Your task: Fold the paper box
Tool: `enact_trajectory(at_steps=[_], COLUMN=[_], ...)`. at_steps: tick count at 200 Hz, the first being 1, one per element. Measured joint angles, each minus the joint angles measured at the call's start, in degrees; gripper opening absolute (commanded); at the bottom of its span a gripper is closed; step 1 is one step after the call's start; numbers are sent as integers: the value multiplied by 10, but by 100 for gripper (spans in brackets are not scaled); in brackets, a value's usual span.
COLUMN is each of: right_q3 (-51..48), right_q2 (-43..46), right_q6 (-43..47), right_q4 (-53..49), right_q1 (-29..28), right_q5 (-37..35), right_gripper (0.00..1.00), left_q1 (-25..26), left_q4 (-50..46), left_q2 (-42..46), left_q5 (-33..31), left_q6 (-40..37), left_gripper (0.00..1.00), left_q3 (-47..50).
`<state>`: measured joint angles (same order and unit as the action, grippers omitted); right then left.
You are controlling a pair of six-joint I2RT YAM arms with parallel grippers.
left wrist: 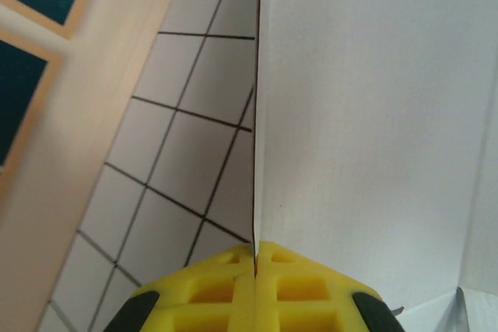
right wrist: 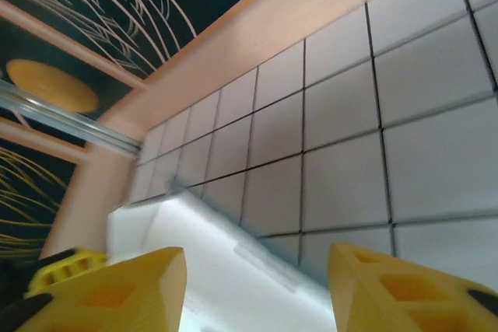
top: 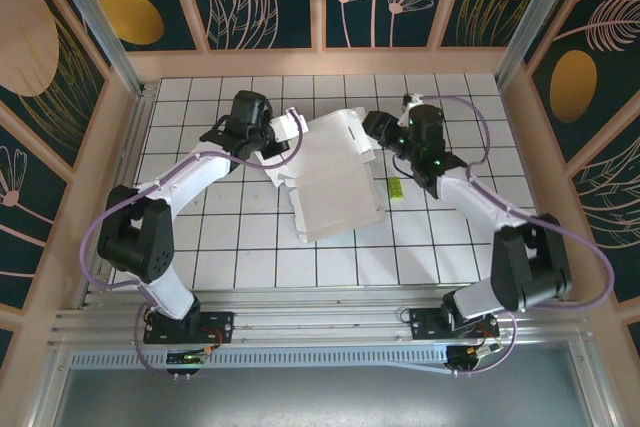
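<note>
The paper box (top: 330, 172) lies white side up in the middle of the tiled table, partly unfolded with flaps spread. My left gripper (top: 283, 133) is at its left upper flap, shut on the flap's thin edge; the left wrist view shows the sheet (left wrist: 373, 114) pinched edge-on between my yellow fingertips (left wrist: 255, 258). My right gripper (top: 381, 131) hovers at the box's upper right corner, open. In the right wrist view a white flap (right wrist: 226, 270) lies between and beyond the yellow fingers (right wrist: 132, 285), untouched.
A tiny yellow-green scrap (top: 396, 188) lies on the tiles right of the box, under the right arm. Wooden walls (top: 320, 62) ring the white tiled table (top: 230, 237). The left gripper's yellow fingers (right wrist: 62, 266) show at the left edge of the right wrist view.
</note>
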<state>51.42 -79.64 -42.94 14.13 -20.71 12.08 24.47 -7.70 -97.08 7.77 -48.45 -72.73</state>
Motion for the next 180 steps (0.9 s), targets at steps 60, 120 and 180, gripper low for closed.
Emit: enact_trajectory(at_steps=[60, 120, 180], right_q3=[-62, -4, 59], right_q2=[55, -95, -210], right_q6=[-240, -381, -435], right_q4=[72, 167, 206], right_q1=[-72, -80, -87], right_q5=[-11, -11, 1], right_gripper=[68, 64, 49], left_q1=[47, 83, 97], left_q4=[48, 114, 180], left_q2=[-1, 0, 1], left_q5=[-146, -205, -250], left_q6=[-55, -90, -131], left_gripper=[0, 0, 0], left_q3=[12, 58, 87])
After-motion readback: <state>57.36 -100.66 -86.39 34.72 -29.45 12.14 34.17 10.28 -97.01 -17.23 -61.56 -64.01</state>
